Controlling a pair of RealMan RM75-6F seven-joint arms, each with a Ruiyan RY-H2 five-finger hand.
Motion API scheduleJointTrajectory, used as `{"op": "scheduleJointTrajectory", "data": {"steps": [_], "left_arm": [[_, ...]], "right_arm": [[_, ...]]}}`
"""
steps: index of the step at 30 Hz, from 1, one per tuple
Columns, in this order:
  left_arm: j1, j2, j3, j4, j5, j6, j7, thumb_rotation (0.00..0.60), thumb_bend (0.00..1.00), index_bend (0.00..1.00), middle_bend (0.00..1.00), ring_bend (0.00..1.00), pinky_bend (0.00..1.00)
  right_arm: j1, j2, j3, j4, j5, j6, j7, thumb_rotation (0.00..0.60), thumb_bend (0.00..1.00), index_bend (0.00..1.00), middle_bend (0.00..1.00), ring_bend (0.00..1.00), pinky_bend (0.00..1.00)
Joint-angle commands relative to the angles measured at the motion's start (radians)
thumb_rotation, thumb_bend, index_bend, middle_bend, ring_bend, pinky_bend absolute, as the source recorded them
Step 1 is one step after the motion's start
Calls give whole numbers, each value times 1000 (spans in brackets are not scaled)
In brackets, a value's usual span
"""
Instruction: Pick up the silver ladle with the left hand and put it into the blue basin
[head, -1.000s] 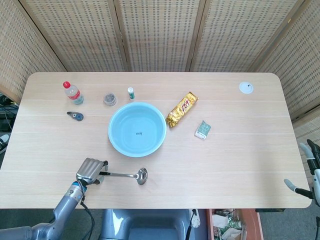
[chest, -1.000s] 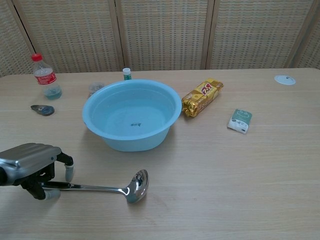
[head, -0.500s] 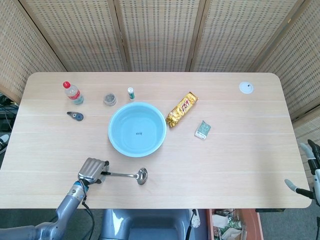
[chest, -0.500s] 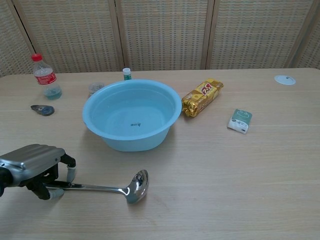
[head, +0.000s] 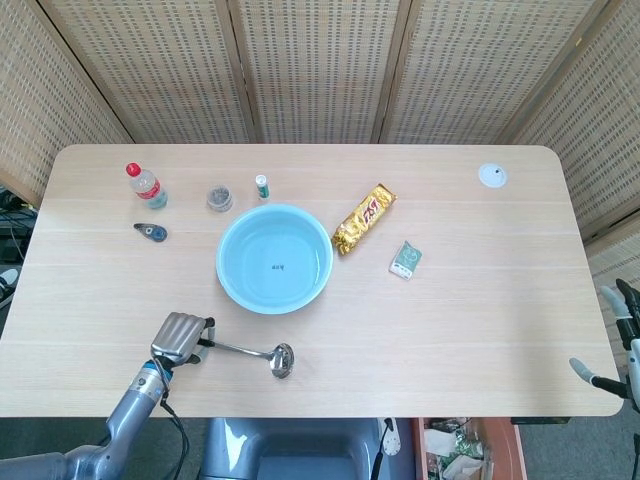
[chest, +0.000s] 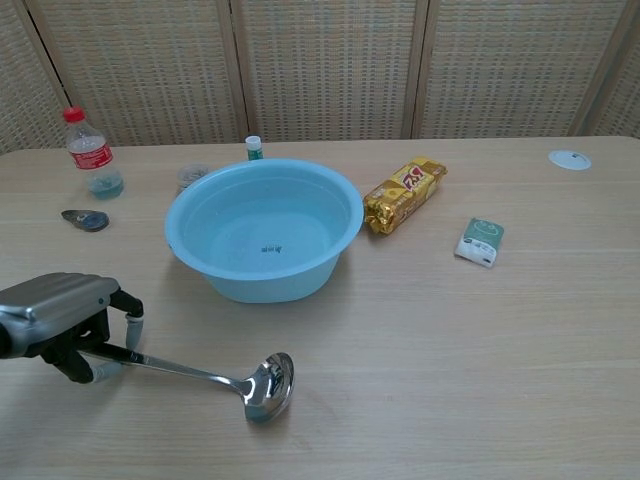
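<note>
The silver ladle (head: 262, 354) lies in front of the blue basin (head: 221, 268), its bowl (chest: 264, 385) pointing right. My left hand (head: 180, 337) grips the handle's end near the table's front left; in the chest view the left hand (chest: 58, 311) holds the handle raised and slanting down to the bowl, which is at or just above the tabletop. The basin (chest: 266, 287) stands empty in the middle of the table, beyond the ladle. My right hand (head: 612, 338) shows only at the far right edge, off the table, fingers apart and holding nothing.
A red-capped bottle (head: 145, 186), a small dark object (head: 151, 232), a little jar (head: 219, 198) and a small white-capped bottle (head: 261, 185) stand behind the basin at left. A gold snack pack (head: 364, 218), a green packet (head: 405, 260) and a white disc (head: 491, 176) lie to the right.
My left hand has raised the handle end; the ladle now slants and its bowl has swung toward the front edge.
</note>
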Motion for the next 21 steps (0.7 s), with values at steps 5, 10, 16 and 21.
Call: {"op": "scheduleJointTrajectory", "data": {"steps": [5, 10, 16, 21], "left_arm": [[-4, 83, -24, -90, 34, 15, -50, 600, 584, 953, 1000, 989, 1000], [-10, 152, -32, -148, 113, 19, -142, 600, 632, 976, 1000, 989, 1000], [-35, 275, -51, -241, 185, 12, -211, 600, 636, 976, 1000, 989, 1000], [-110, 387, -107, -355, 129, -63, -138, 600, 664, 976, 1000, 989, 1000]], "right_arm": [[0, 0, 0, -1, 0, -1, 1, 600, 0, 0, 0, 0, 0], [0, 0, -1, -1, 0, -1, -1, 600, 0, 0, 0, 0, 0], [1, -1, -2, -5, -1, -3, -7, 600, 0, 0, 0, 0, 0], [1, -2, -1, -6, 2, -4, -13, 600, 0, 0, 0, 0, 0]]}}
